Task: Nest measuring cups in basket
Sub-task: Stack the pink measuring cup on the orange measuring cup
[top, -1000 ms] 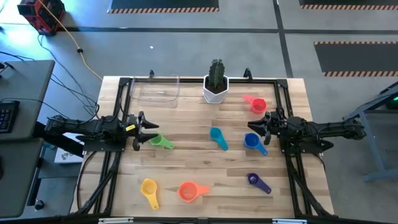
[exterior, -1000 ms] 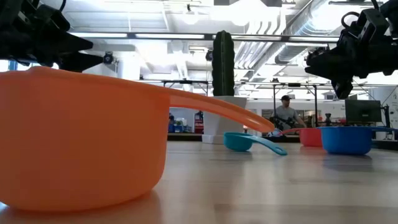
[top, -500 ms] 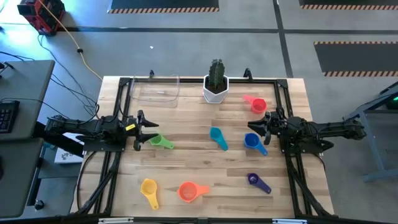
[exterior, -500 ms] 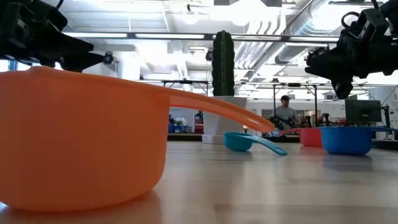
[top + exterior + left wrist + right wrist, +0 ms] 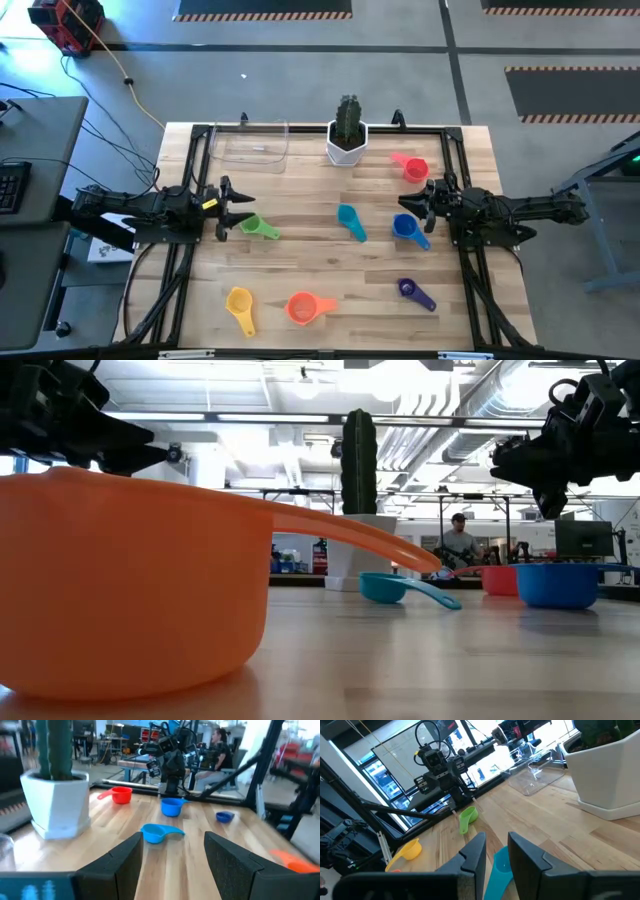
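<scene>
Nearest the front edge of the table [image 5: 330, 340] lie 3 cups: the yellow cup [image 5: 239, 300] front left, the orange cup [image 5: 302, 308] beside it at the middle, and the purple cup [image 5: 407, 289] front right. In the low view the orange cup fills the foreground, its handle running back toward the centre.

In the middle band, the left gripper [image 5: 238, 211] hangs at the left side with its jaws spread wide and nothing between them. The green cup [image 5: 250, 226] lies just beside its fingertips, bowl toward the gripper and handle pointing to the table's centre; whether fingertip and cup touch cannot be told. The right gripper [image 5: 404, 204] hangs at the right side, jaws a narrow gap apart and holding nothing. The blue cup [image 5: 405, 227] sits just in front of and below its tips, apart from them. The teal cup [image 5: 346, 215] lies between the 2 grippers, slightly nearer the right one, with open wood all around it.

Farther back, the red cup [image 5: 415, 167] rests behind the right gripper. The white pot [image 5: 346, 148] with the cactus [image 5: 347, 118] stands at the middle of the back edge. The clear basket [image 5: 250, 145] sits at the back left corner, with no cup in it. All 7 cups are on bare wood, well apart from one another. A person [image 5: 461, 538] sits in the room behind.
</scene>
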`<act>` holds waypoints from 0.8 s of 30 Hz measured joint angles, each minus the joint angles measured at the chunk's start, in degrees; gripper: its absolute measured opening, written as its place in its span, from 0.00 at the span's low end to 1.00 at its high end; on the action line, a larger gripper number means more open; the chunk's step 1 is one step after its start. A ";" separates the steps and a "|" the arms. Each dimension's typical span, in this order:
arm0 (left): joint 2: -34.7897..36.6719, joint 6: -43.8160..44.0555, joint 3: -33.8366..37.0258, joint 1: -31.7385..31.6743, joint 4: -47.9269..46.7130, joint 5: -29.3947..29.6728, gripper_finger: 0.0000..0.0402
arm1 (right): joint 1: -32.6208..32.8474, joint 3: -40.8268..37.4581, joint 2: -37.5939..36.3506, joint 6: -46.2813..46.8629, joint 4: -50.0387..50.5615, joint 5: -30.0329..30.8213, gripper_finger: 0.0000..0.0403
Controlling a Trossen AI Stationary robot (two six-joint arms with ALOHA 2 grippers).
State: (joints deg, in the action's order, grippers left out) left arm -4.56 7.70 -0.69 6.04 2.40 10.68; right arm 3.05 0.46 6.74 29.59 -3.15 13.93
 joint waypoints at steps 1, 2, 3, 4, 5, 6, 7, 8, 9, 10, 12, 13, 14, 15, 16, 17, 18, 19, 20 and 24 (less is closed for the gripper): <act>0.00 2.77 0.00 0.00 0.08 0.02 0.50 | 0.00 0.01 -0.01 0.00 0.01 0.00 0.18; 0.00 5.59 0.00 0.00 0.13 0.36 0.50 | 0.00 0.00 -0.01 -0.01 0.00 0.00 0.18; -0.04 8.48 0.00 -0.02 0.13 0.94 0.50 | 0.00 0.00 0.00 0.00 0.00 0.00 0.18; -0.04 11.13 0.00 -0.02 0.12 1.82 0.50 | 0.00 0.01 -0.02 0.01 0.01 -0.02 0.18; -0.04 13.95 0.00 -0.02 0.31 2.67 0.50 | 0.00 0.01 -0.01 0.00 0.00 -0.01 0.18; -0.04 16.74 0.00 -0.02 0.69 3.25 0.50 | -0.02 0.01 -0.02 -0.01 0.01 0.00 0.18; -0.04 19.30 0.00 -0.02 0.94 3.54 0.50 | 0.00 -0.01 0.00 -0.01 0.01 0.00 0.18; -0.04 21.61 0.00 -0.02 0.98 3.63 0.50 | 0.00 0.00 -0.01 -0.01 0.00 0.00 0.18; -0.04 23.82 0.00 -0.02 0.91 3.63 0.50 | -0.01 0.00 -0.01 -0.01 -0.01 0.00 0.18; -0.04 25.87 0.00 -0.02 0.92 3.68 0.50 | 0.00 -0.01 -0.01 0.02 -0.01 0.00 0.18; -0.04 29.50 0.00 -0.02 0.95 4.37 0.50 | 0.00 0.01 -0.01 1.36 -0.01 0.00 0.18; -0.04 31.18 0.00 -0.02 0.92 4.78 0.50 | -0.01 0.01 -0.02 3.29 -0.03 0.00 0.18; -0.04 32.60 0.00 -0.02 0.91 5.05 0.50 | 0.00 -0.01 -0.01 5.67 -0.03 0.00 0.18; -0.04 33.72 0.00 -0.02 0.94 5.22 0.50 | 0.00 0.01 0.00 7.70 -0.03 0.00 0.18; -0.04 34.19 0.00 -0.02 0.92 5.66 0.50 | -0.01 0.00 0.00 9.28 -0.02 0.00 0.18; -0.04 34.19 0.00 -0.02 0.91 6.44 0.50 | -0.04 -0.01 0.00 9.94 -0.03 0.06 0.18; -0.04 34.18 0.00 -0.02 0.92 7.24 0.50 | -0.04 -0.01 0.00 10.35 -0.03 0.38 0.18; -0.04 34.22 0.00 -0.02 0.94 7.91 0.50 | -0.04 -0.01 0.00 10.40 -0.03 0.58 0.18; -0.04 34.24 0.00 -0.02 0.94 8.24 0.50 | -0.04 0.01 0.00 10.24 -0.03 0.67 0.18; -0.04 34.43 0.00 -0.02 0.94 8.59 0.50 | -0.04 0.01 -0.02 10.59 -0.05 0.85 0.18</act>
State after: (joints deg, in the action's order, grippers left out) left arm -4.60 42.12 -0.69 6.02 3.33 19.27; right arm 3.01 0.47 6.72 40.18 -3.20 14.79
